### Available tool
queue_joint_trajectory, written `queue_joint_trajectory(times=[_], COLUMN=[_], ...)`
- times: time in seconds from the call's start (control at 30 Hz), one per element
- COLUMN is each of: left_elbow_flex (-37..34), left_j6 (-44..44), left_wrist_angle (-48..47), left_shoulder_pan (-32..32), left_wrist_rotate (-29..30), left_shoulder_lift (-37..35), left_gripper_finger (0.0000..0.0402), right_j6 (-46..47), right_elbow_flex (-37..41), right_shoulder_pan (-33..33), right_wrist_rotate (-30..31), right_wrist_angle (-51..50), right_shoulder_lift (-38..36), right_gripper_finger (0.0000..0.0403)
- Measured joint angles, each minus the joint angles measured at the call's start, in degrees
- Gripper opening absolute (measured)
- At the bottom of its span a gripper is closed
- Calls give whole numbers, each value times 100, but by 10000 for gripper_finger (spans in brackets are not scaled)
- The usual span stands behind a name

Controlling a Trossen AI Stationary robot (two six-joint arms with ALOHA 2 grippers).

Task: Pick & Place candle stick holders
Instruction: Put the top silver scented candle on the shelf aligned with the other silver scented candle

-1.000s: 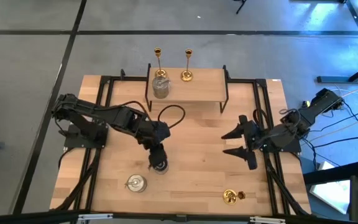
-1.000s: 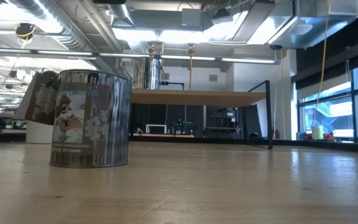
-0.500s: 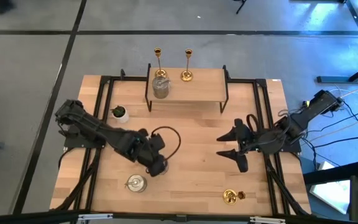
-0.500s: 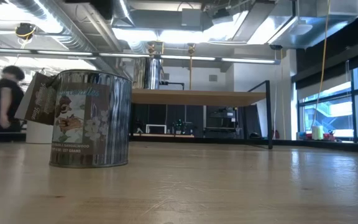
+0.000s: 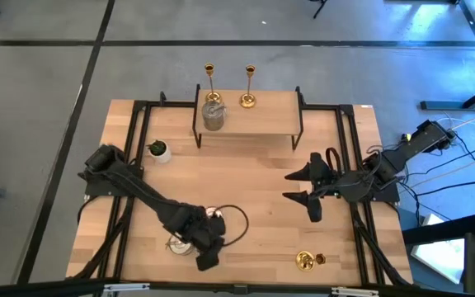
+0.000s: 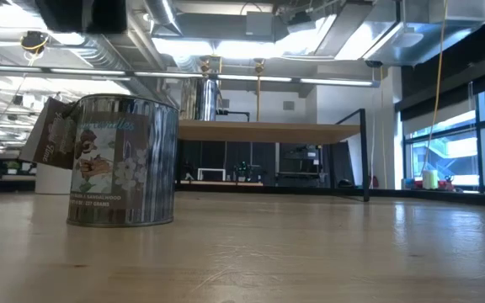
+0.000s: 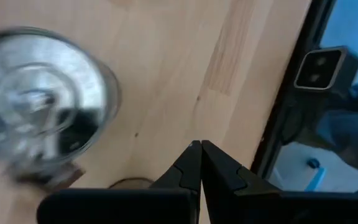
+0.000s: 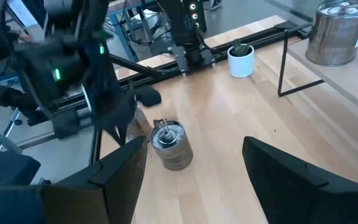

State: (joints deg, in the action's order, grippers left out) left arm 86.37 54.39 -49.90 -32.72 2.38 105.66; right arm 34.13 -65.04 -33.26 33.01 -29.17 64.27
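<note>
left gripper closed beside silvery holder, plant pot at back left

Two tall gold candlesticks up on the shelf, three silvery jars, one gold holder lying down, one potted plant.

The left arm is stretched from its base at the left side toward the near edge, and the left gripper is held low there with its fingers pressed together, nothing being held between them. The right arm is reached in from the right side, and the right gripper is kept over the middle right, its fingers spread apart and empty.
</note>
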Motion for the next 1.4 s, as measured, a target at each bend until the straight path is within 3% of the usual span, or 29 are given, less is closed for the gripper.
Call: queue_joint_trajectory(times=[0.33, 0.6, 0.97, 1.1, 1.23, 1.3, 1.4], left_elbow_flex=[-12, -563, -635, -616, -624, -613, -625], left_j6=[-362, -669, -1489, -1557, -1470, -1186, -568], left_wrist_angle=[-464, 173, 189, 544, 1306, 1488, 1448], left_shoulder_pan=[205, 634, 1381, 1678, 1613, 1504, 1287], left_wrist_rotate=[179, 236, 579, 539, 606, 999, 2300], left_shoulder_lift=[810, 809, 892, 623, -80, -587, -1297], left_gripper_finger=[2, 2, 2, 2, 2, 2, 2], right_j6=[-2, -146, -264, -264, -264, -264, -264], right_elbow_flex=[0, 0, 0, 0, 2, 2, 4], right_shoulder_pan=[-2, 33, 149, 149, 147, 147, 147], right_wrist_rotate=[1, -2, -18, -19, -19, -17, -16], right_wrist_angle=[-8, -23, -21, -18, -17, 1, 25], right_shoulder_lift=[0, -2, -4, -5, -22, -37, -64], right_gripper_finger=[270, 270, 270, 270, 270, 270, 270])
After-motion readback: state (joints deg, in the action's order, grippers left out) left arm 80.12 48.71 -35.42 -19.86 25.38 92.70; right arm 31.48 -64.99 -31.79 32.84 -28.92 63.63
